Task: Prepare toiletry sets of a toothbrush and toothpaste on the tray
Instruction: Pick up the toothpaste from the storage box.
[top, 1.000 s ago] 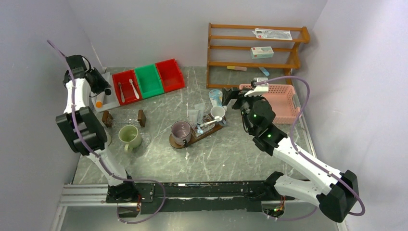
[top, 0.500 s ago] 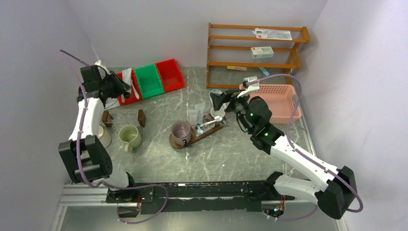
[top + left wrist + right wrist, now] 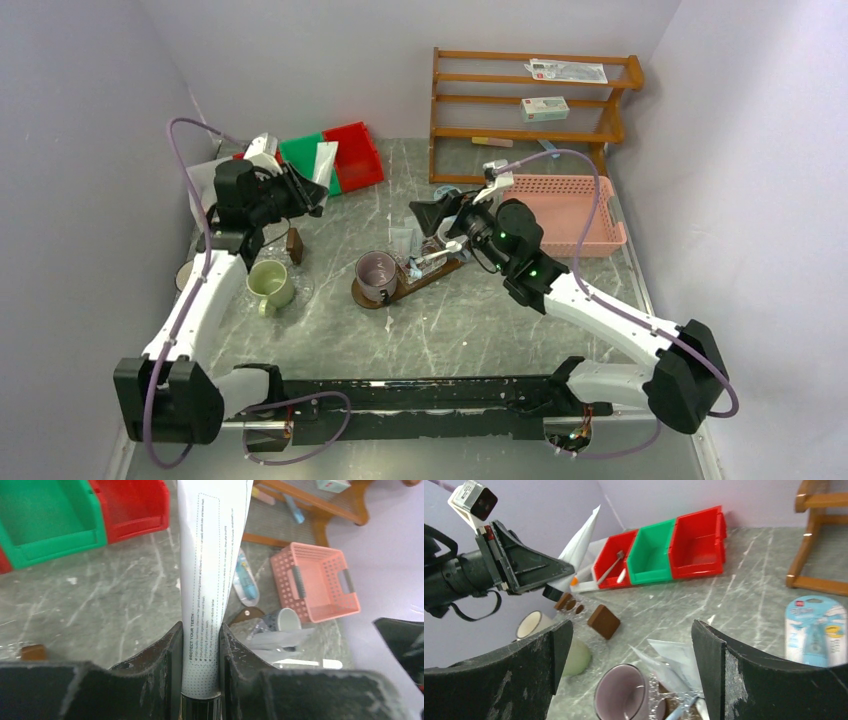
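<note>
Left of centre above the grey marbled table, the left gripper [image 3: 200, 630] was pinched narrowly on the cap end of a slim white printed toothpaste tube [image 3: 212, 555], with the tail pointing up and away. The long dark brown wooden oval tray [image 3: 430, 278] lay to its right and nearer the bases, its axis running near-left to far-right. The right arm was nearer the tray's glossy purple mug [image 3: 377, 272], which looked empty. The right gripper [image 3: 629, 640] hung wide open and held nothing over the far end by a small white cup [image 3: 452, 232]. A toothbrush possibly leaned there, but clear clutter hid it. A red plastic bin [image 3: 608, 583] held two brushes.

Fingers [image 3: 165, 662] pinch white tube [image 3: 210, 575]; pink basket [image 3: 320, 582] beyond.
</note>
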Motion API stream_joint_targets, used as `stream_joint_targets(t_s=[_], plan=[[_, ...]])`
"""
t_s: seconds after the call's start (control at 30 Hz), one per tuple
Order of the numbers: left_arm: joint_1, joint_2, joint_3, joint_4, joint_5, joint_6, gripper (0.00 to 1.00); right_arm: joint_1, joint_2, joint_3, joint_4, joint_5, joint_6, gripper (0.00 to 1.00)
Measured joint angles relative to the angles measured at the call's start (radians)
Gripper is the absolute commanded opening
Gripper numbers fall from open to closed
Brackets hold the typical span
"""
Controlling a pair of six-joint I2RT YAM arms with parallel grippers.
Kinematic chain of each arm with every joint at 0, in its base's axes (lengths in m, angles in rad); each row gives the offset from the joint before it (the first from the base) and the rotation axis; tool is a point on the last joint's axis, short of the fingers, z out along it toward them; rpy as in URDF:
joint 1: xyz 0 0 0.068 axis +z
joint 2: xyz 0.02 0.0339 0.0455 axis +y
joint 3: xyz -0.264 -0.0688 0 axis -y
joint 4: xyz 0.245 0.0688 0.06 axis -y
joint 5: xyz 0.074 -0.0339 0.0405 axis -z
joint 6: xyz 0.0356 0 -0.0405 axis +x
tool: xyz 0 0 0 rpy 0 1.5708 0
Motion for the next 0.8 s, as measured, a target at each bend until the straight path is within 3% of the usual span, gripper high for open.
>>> stream_joint_targets(t_s=[0.27,0.8], plan=[[-0.093,-0.113,-0.144,0.193,0.001,-0.108,0.08,0.059,0.086,0.01,0.084,-0.038,0.096,0.92],[-0.222,-0.167,-0.256,0.479,0.039,-0.257,0.09,0.147,0.216,0.05,0.219,-0.117,0.124,0.86]])
